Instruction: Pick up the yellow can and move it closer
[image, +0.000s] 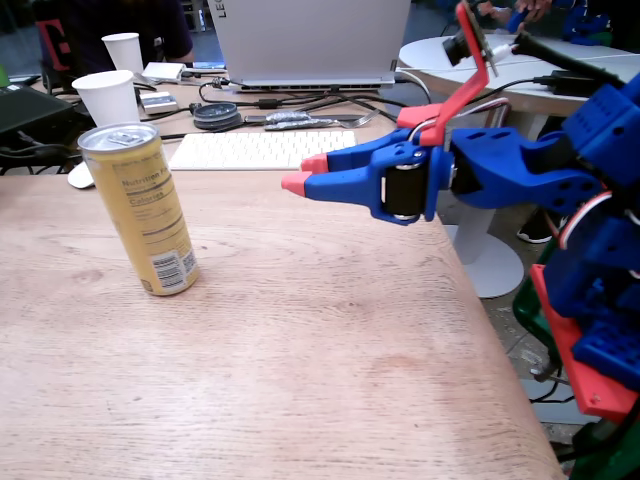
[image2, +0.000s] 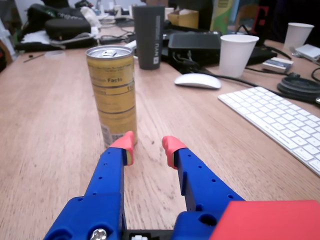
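Note:
The yellow can (image: 140, 208) stands upright on the wooden table (image: 300, 350), at the left in the fixed view, with its silver top and nutrition panel showing. In the wrist view the yellow can (image2: 111, 92) stands just ahead of the fingers and slightly left. My blue gripper (image: 306, 173) with red fingertips hovers above the table to the can's right, clearly apart from it. The gripper (image2: 148, 148) is open with a modest gap, and nothing lies between its fingers.
A white keyboard (image: 262, 149), a laptop (image: 312, 40) and cables lie behind the can. Two white paper cups (image: 108, 96) stand at the back left. A white mouse (image2: 198, 80) and a dark tumbler (image2: 148, 36) sit beyond the can. The table's edge runs at the right.

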